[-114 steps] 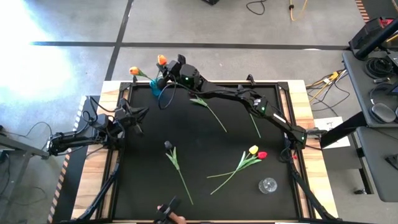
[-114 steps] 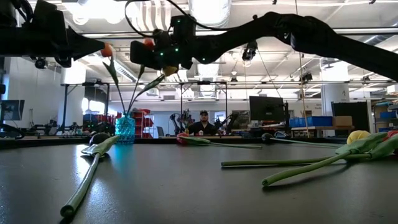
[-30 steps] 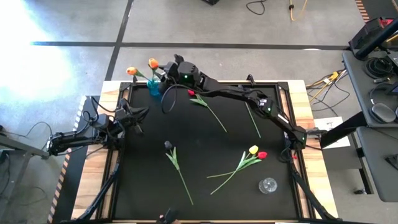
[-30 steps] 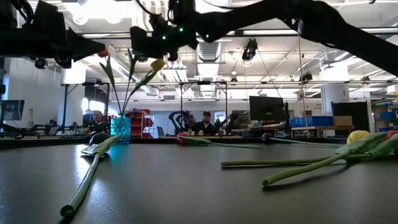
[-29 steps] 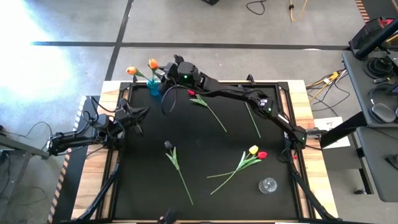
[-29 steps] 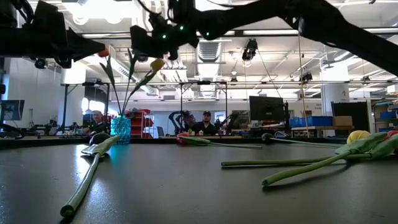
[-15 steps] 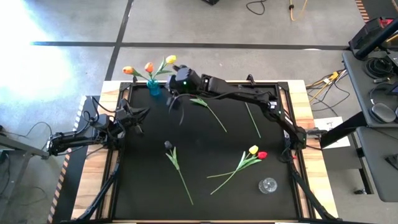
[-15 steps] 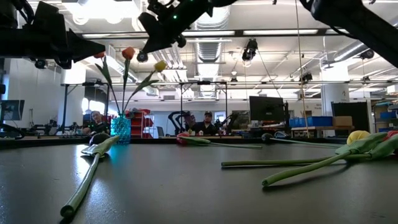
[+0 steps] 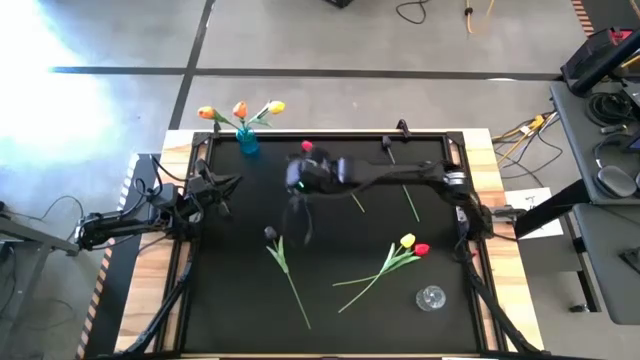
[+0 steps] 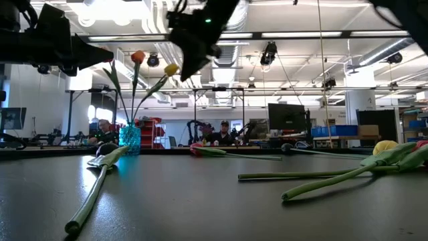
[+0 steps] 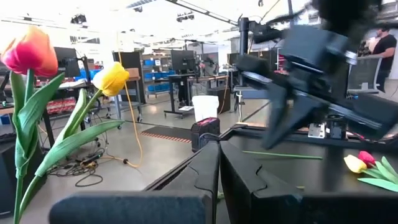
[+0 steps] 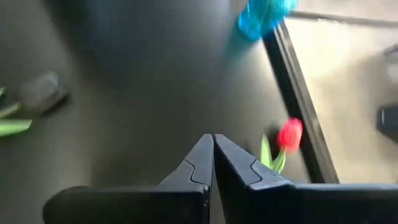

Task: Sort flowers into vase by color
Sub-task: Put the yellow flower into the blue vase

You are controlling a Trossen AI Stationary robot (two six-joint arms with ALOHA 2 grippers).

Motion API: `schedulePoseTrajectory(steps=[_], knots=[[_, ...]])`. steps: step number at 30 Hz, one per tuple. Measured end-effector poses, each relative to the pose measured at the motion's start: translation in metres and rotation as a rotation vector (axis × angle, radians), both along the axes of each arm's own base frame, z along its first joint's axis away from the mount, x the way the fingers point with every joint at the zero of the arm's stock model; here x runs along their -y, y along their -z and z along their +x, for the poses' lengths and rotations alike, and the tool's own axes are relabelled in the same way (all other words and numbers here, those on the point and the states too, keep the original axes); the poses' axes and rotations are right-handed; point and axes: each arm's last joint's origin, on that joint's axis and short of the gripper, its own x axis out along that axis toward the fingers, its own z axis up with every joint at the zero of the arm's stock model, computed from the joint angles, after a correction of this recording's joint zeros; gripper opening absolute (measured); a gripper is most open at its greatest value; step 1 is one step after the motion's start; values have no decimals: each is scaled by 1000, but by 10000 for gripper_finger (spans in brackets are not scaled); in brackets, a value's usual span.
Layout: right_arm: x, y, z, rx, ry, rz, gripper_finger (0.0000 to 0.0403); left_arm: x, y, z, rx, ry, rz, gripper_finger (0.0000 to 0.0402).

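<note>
A small blue vase (image 9: 247, 143) stands at the table's far left corner and holds two orange tulips (image 9: 240, 108) and a yellow tulip (image 9: 276, 106) by their stems. On the black mat lie a red tulip (image 9: 307, 147), a dark-headed tulip (image 9: 270, 233), and a yellow (image 9: 407, 240) and red (image 9: 421, 249) pair. My right gripper (image 9: 298, 195) (image 12: 212, 138) hangs shut and empty above the mat's middle, near-right of the vase. My left gripper (image 9: 228, 182) (image 11: 219, 146) waits shut at the left edge.
A clear glass vase (image 9: 431, 297) stands near the mat's near right corner. A second dark-headed tulip (image 9: 410, 205) lies toward the far right. A raised frame (image 9: 330, 136) borders the mat. People sit in the room beyond the far edge.
My right gripper has left the yellow tulip standing in the blue vase beside the two orange ones. It has then swung away from the vase toward the near edge and the mat's middle, moving fast. The left arm has kept still.
</note>
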Motion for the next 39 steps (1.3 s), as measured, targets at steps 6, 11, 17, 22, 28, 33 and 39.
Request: schedulePoseTrajectory(steps=[6, 11, 17, 22, 28, 33, 39], knots=[[-48, 22, -68, 53, 154, 92, 9, 1, 0, 1, 0, 27, -11, 0], [-87, 31, -127, 138, 353, 245, 9, 1, 1, 2, 0, 33, -34, 0], [-124, 56, -175, 147, 496, 386, 13, 0, 3, 4, -12, 37, -64, 0], [-140, 74, -195, 65, 667, 511, 48, 0, 6, 7, -26, 39, -97, 0], [-141, 88, -203, -29, 905, 586, 129, 0, 8, 9, -47, 42, -124, 0], [-145, 103, -205, -134, 1027, 650, 189, -1, 10, 11, -59, 45, -135, 0], [-144, 119, -203, -186, 1107, 640, 205, -1, 10, 12, -66, 44, -137, 0]])
